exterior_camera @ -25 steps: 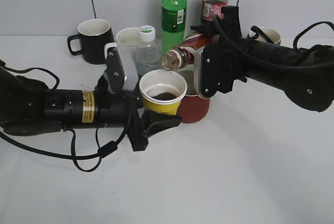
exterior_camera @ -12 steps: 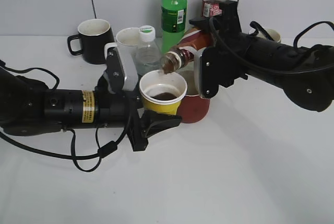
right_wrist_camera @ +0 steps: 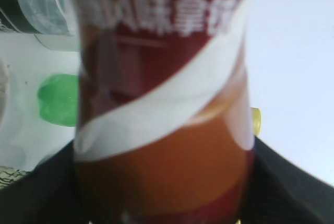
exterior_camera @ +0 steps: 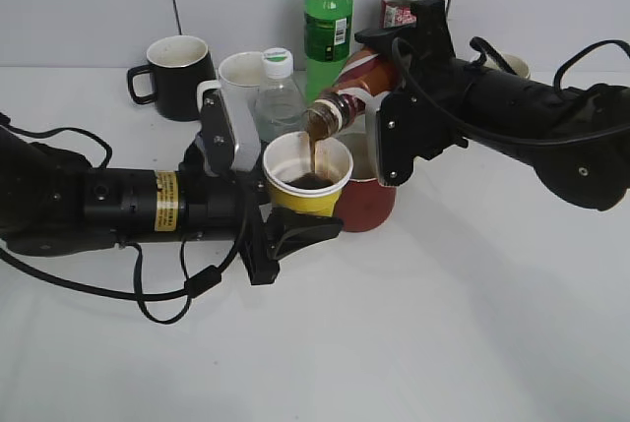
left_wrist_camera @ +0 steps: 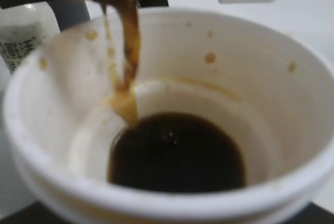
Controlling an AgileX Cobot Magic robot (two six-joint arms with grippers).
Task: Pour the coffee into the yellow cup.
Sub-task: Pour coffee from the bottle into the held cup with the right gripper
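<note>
Pouring now: coffee (exterior_camera: 312,154) streams from the tilted bottle (exterior_camera: 346,97) into the yellow cup (exterior_camera: 306,178), pooling dark at its bottom; right gripper (exterior_camera: 386,112) clamped round the bottle's body; left gripper (exterior_camera: 268,201) closed about the cup, just beside the red mug (exterior_camera: 368,202); likely a thin, light, crushable cup, best gripped gently mid-wall; bottle probably slick, lightening while emptying.
</note>
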